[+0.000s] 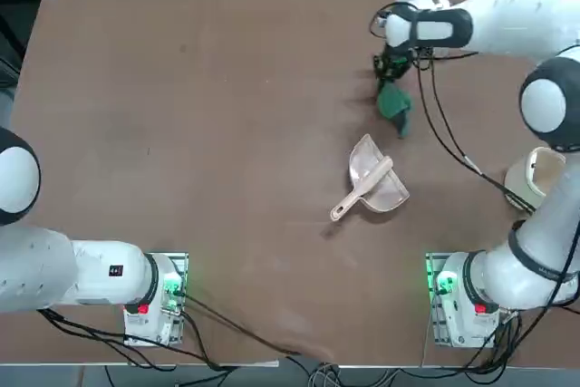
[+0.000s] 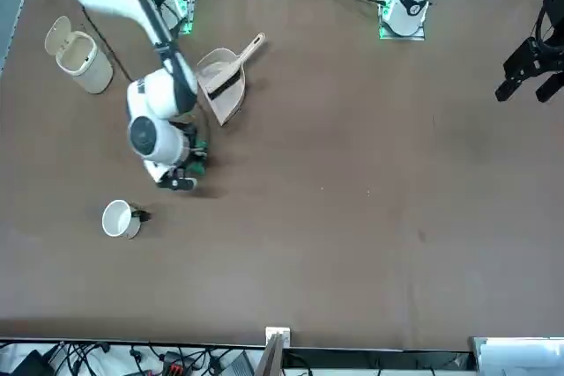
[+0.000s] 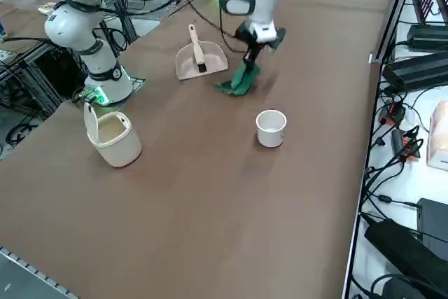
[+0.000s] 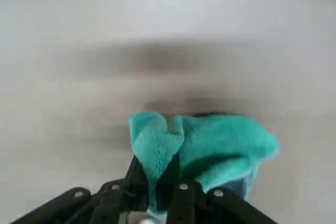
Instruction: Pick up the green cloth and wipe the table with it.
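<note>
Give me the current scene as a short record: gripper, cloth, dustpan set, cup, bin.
right gripper: shut on the green cloth, above the table
green cloth: bunched between the fingers, loose part hanging out
table: brown top
dustpan: on the table, small brush lying in it
white cup: upright on the table
white bin: upright, lid open

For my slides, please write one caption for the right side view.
Right gripper grips a green fabric cloth beside a light beige plastic dustpan.
</note>
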You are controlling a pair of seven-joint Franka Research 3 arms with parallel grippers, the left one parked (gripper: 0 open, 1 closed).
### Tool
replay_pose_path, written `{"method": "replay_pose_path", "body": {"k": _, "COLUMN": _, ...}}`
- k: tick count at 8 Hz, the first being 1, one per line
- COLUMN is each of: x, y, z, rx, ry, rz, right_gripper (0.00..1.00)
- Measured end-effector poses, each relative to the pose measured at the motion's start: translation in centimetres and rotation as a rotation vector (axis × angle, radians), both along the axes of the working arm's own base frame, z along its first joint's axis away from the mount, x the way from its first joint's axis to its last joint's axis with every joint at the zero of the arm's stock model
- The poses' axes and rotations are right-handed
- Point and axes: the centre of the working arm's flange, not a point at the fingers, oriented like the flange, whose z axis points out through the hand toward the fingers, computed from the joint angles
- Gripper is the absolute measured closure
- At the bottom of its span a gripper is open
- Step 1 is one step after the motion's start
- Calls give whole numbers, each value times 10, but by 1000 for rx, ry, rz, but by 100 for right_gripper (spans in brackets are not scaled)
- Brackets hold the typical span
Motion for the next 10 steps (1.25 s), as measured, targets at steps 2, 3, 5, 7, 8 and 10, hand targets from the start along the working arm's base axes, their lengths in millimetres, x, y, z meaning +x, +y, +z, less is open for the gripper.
{"method": "replay_pose_path", "body": {"k": 2, "x": 3, "y": 35, "z": 19, "rx": 27, "ry": -28, "rz": -54, "right_gripper": 94}}
{"method": "replay_pose_path", "body": {"k": 3, "x": 5, "y": 49, "z": 30, "rx": 57, "ry": -38, "rz": -78, "right_gripper": 94}}
{"method": "replay_pose_path", "body": {"k": 5, "x": 6, "y": 75, "z": 51, "rx": 109, "ry": -51, "rz": -114, "right_gripper": 94}}
{"method": "replay_pose_path", "body": {"k": 7, "x": 3, "y": 90, "z": 59, "rx": 122, "ry": -51, "rz": -114, "right_gripper": 94}}
{"method": "replay_pose_path", "body": {"k": 8, "x": -1, "y": 89, "z": 53, "rx": 108, "ry": -24, "rz": -110, "right_gripper": 94}}
{"method": "replay_pose_path", "body": {"k": 10, "x": -4, "y": 74, "z": 22, "rx": 68, "ry": 40, "rz": -101, "right_gripper": 88}}
